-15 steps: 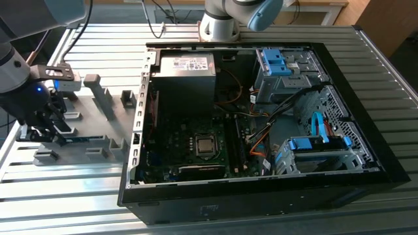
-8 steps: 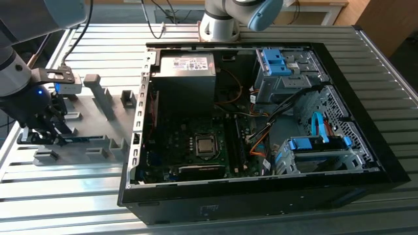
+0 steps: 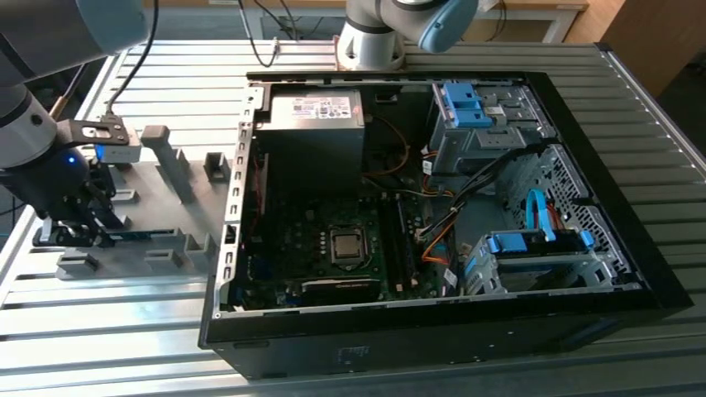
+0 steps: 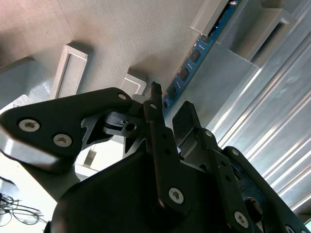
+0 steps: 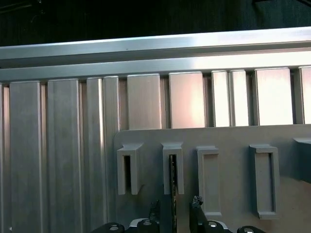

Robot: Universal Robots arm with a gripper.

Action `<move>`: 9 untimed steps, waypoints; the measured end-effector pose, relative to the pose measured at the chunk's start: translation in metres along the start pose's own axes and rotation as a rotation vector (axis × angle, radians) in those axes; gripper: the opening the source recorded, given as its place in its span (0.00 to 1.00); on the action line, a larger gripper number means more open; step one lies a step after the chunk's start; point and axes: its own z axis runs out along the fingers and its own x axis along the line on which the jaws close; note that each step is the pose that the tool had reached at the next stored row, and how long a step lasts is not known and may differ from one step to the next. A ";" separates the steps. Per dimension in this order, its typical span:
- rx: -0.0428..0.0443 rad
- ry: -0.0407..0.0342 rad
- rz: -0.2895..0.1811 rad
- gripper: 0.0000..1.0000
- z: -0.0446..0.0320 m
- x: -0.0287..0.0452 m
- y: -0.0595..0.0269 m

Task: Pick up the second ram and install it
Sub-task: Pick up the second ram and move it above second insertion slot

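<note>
The second ram [image 4: 197,52] is a thin blue stick with dark chips, standing on edge in the slots of the grey holder fixture [image 3: 177,178] at the exterior view's left. In the first wrist view the ram [image 5: 172,177] appears edge-on in one slot. My gripper [image 3: 75,230] is lowered over one end of the ram [image 3: 149,234]. Its black fingers straddle the stick with a gap on each side in both wrist views, so the gripper [image 5: 175,208] [image 4: 169,103] is open and holds nothing.
The open computer case [image 3: 617,273] lies to the exterior view's right of the fixture, with the motherboard [image 3: 331,248], the memory slots [image 3: 399,240] and the power supply [image 3: 314,112] inside. Everything rests on a slatted aluminium table [image 3: 111,331]. Another arm's base [image 3: 369,37] stands at the back.
</note>
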 end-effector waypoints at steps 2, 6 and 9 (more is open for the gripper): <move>-0.0001 0.0001 0.000 0.36 0.0009 0.0000 0.0000; 0.0000 0.0000 0.000 0.23 0.0027 -0.0001 0.0001; 0.0000 0.0000 0.000 0.23 0.0041 -0.0001 0.0001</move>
